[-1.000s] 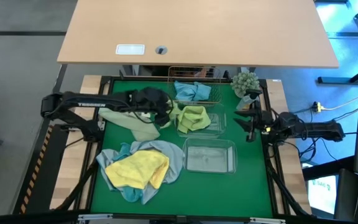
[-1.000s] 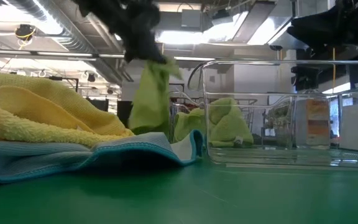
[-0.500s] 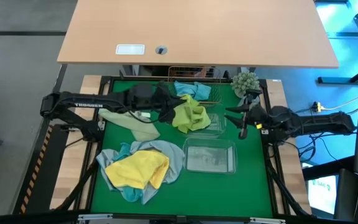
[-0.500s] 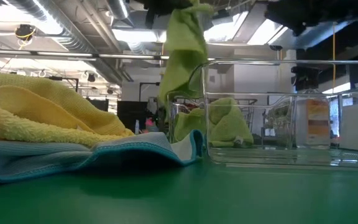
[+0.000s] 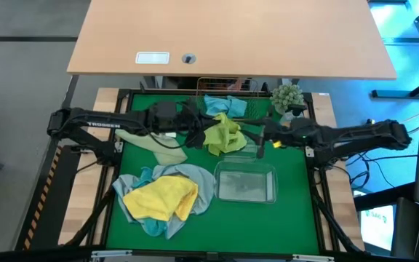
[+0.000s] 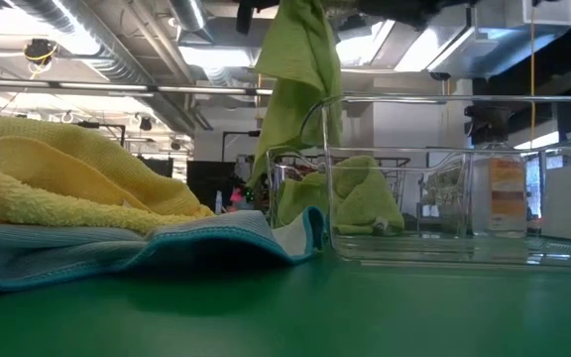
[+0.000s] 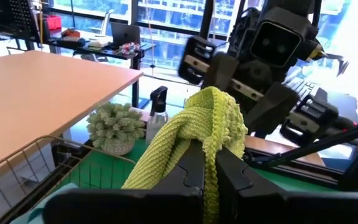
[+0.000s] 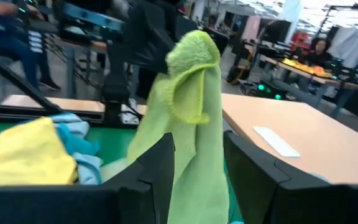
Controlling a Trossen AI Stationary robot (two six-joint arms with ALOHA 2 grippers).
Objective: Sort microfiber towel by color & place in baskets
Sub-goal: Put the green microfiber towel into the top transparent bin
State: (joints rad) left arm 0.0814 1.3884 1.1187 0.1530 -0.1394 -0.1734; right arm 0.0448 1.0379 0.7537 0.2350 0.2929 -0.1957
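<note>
A lime-green microfiber towel (image 5: 224,135) hangs from my left gripper (image 5: 202,126), which is shut on it above the far clear tub (image 5: 252,148). A second green towel (image 6: 365,198) lies in that tub. My right gripper (image 8: 197,168) has come in level from the table's right. It is open, with its fingertips just short of the hanging towel (image 8: 194,106). The copper wire basket (image 5: 244,89) at the far edge holds a blue towel (image 5: 224,106). The near clear tub (image 5: 246,183) has no towel in it. My left gripper pinches a bunched fold of the green towel (image 7: 215,146) between its two fingers. It comes level from the table's left. The towel bulges over the fingertips and hangs slack below them (image 6: 300,89), clear of the table.
A pile with a yellow towel (image 5: 162,196) on light blue ones (image 5: 198,183) lies near left on the green mat. A pale green towel (image 5: 155,145) lies under the left arm. A small potted plant (image 5: 287,96) stands at the far right corner.
My left gripper has risen, tipped up to level and gone toward the table's right with the green towel, which now hangs above the far clear tub. My right gripper has risen and come from the right edge toward the towel, and its fingers now stand just short of it.
</note>
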